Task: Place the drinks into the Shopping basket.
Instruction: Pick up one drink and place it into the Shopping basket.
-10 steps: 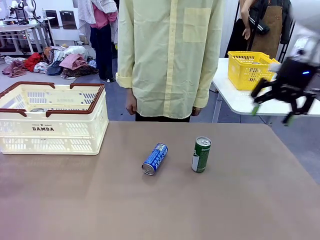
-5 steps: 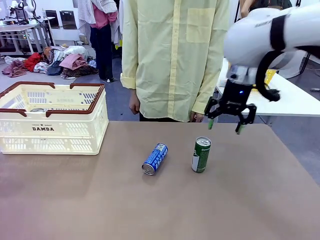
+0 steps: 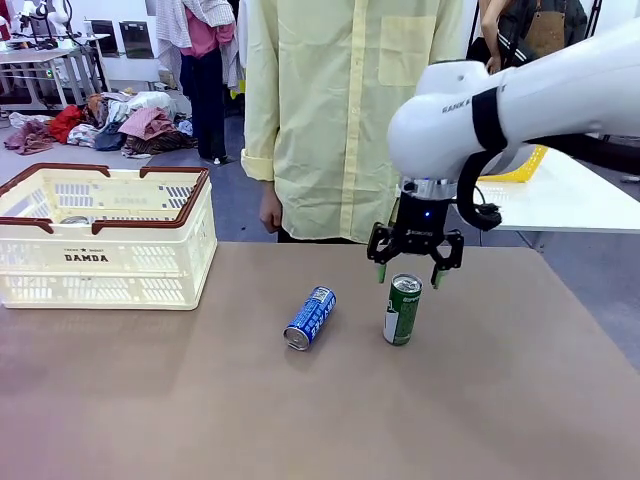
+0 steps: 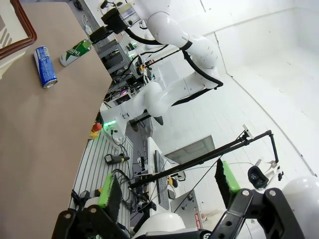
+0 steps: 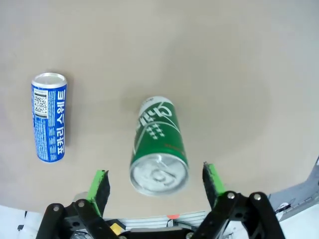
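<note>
Hovering spread wide just above the upright slim green metal can [image 3: 402, 312], the right end effector [image 3: 408, 274] should descend centred — straddling it — before squeezing.

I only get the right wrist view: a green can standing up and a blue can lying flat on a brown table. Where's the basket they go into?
Observer: The Shopping basket sits on the far-left part of the table, well left of the blue can.
Operator: Is anybody nearby?
Observer: A person in a pale yellow shirt stands at the far edge, behind the blue can and the green can.
Operator: And the other arm?
Observer: The left end effector is open, holds nothing, and is far from both cans.
</note>
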`<state>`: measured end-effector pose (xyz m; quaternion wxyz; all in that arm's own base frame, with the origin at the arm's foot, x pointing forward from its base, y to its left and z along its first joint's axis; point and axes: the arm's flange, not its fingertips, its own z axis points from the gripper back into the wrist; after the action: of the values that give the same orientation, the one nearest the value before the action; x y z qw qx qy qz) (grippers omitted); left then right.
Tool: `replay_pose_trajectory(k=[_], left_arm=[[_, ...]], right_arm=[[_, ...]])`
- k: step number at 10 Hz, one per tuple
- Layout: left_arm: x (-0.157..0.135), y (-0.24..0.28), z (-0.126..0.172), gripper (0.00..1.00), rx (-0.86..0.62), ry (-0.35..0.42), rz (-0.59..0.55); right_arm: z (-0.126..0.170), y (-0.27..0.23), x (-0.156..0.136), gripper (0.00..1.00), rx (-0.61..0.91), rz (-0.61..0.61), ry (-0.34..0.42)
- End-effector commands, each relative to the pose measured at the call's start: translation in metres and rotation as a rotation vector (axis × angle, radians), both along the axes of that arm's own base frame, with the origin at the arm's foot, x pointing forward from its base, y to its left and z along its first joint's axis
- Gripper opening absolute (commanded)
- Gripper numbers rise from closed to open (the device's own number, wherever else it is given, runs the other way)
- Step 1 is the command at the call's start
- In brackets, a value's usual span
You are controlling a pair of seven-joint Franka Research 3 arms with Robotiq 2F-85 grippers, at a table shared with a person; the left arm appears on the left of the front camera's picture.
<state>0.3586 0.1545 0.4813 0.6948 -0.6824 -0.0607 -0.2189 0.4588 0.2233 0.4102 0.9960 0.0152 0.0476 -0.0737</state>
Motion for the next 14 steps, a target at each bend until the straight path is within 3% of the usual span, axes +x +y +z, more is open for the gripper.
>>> replay_pose_trajectory(k=[1, 3, 9, 10, 11, 14], left_arm=[[-0.003, 0.006, 0.002, 1.00, 0.003, -0.002, -0.005], [-0.003, 0.006, 0.002, 1.00, 0.003, -0.002, -0.005], [-0.003, 0.006, 0.002, 1.00, 0.003, -0.002, -0.005], [-0.003, 0.006, 0.002, 1.00, 0.003, -0.002, -0.005], [-0.003, 0.006, 0.002, 1.00, 0.003, -0.002, -0.005], [-0.003, 0.006, 0.002, 1.00, 0.003, -0.002, -0.005]], right_arm=[[-0.020, 0.010, 0.005, 1.00, -0.057, -0.003, -0.030], [-0.036, 0.013, 0.002, 1.00, -0.072, 0.010, -0.015], [-0.037, 0.005, -0.002, 1.00, -0.068, 0.023, -0.011], [-0.037, 0.004, -0.002, 0.43, -0.068, 0.030, -0.016], [-0.037, 0.004, -0.001, 0.00, -0.071, 0.036, -0.015], [-0.037, 0.002, 0.000, 0.00, -0.068, 0.042, -0.010]])
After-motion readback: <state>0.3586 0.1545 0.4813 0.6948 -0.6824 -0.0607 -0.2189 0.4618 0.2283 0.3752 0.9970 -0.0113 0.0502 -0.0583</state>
